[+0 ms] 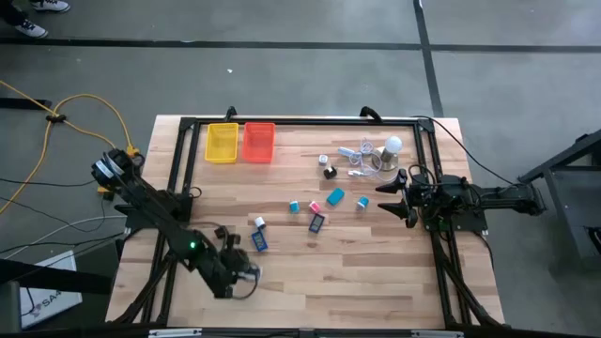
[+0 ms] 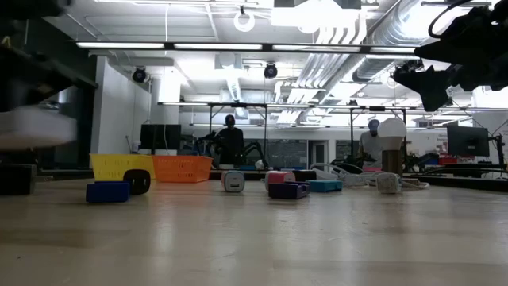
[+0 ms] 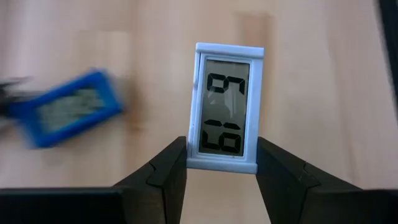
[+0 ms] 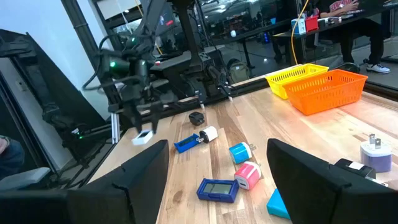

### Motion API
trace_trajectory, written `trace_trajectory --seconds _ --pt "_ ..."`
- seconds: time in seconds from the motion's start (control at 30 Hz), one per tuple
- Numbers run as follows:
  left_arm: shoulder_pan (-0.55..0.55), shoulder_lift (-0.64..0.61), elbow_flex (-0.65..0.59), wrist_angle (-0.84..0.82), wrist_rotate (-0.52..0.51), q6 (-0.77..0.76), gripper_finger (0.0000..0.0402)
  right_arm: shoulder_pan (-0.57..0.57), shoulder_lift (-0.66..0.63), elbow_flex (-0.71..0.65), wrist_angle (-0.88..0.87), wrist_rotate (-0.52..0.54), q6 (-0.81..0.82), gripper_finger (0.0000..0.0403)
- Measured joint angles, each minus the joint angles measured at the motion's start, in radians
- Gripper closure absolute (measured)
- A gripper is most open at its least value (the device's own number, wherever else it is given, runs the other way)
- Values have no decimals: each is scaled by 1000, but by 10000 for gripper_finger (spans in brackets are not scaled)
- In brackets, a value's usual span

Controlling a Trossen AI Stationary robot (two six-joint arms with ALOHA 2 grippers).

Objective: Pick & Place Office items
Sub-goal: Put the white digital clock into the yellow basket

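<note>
Left wrist view: left gripper (image 3: 221, 168) clenched on a white digital display (image 3: 227, 106).
Both baskets (image 1: 239, 143) looked empty; other office items (image 1: 315, 222) remained scattered; right gripper (image 1: 398, 198) waited, released.

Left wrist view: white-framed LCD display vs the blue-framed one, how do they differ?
The white-framed display is clamped between the left gripper's fingers, lifted off the table; the blue-framed display lies flat on the wood. The white one stands on end with digits showing; the blue one's screen is too blurred to read. Both are small rectangular LCD units.
</note>
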Motion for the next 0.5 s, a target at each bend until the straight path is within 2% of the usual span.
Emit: trace_trajectory --seconds 0.2,0.5 --pt "158 -114 0 -142 -56 -32 245 0 0 0 0 0 0 144" --pt "454 -205 0 -223 -59 -26 244 0 0 0 0 0 0 144"
